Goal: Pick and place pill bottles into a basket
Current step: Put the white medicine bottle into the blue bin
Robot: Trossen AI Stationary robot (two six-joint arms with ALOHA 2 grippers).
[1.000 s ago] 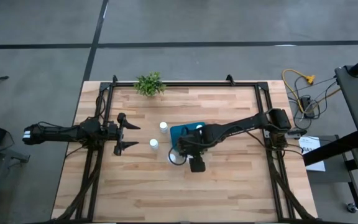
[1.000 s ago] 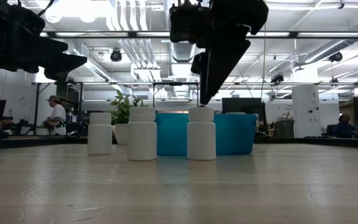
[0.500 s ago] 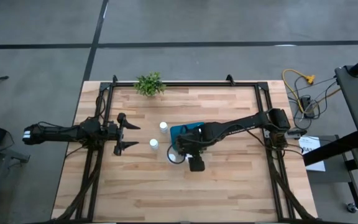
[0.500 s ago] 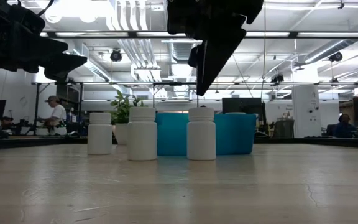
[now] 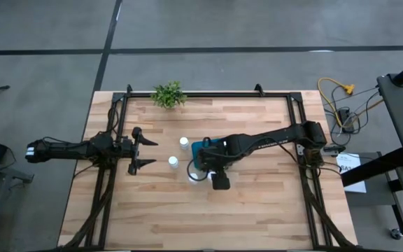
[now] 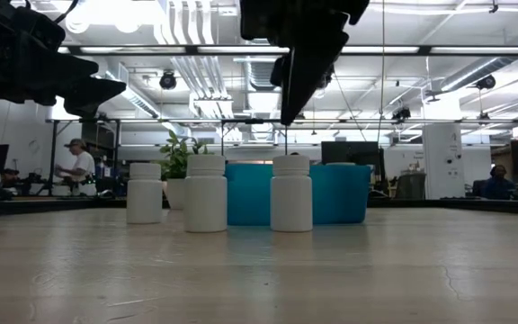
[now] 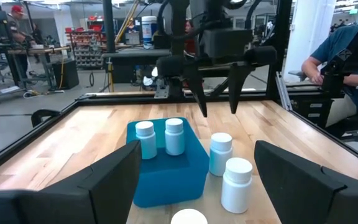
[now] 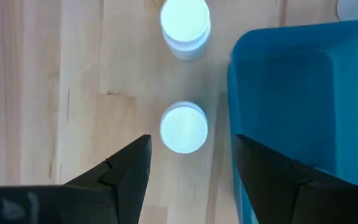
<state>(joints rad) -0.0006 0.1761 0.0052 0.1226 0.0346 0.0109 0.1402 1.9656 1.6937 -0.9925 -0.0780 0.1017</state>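
The teal basket (image 5: 212, 148) stands mid-table with two white pill bottles (image 7: 145, 138) (image 7: 174, 135) upright inside it. Four more bottles stand on the wood beside it: (image 5: 183, 143), (image 5: 173, 162) and one (image 8: 184, 127) right below my right gripper. My right gripper (image 8: 191, 146) is open and points down; it hovers above that bottle (image 6: 291, 192) with a finger on either side, touching nothing. It also shows in the left wrist view (image 7: 216, 93). My left gripper (image 5: 145, 152) is open and empty, left of the bottles.
A small green plant (image 5: 168, 94) stands at the table's far edge. Dark rails (image 5: 110, 175) run along the table's left and right sides. People sit in the room beyond the table (image 7: 347, 50). Bare wood lies toward the near edge (image 5: 201, 217).
My right gripper has risen above the bottle beside the basket and drifted slightly toward the table's left edge, fingers pointing down. The bottles and the basket have stayed in place.
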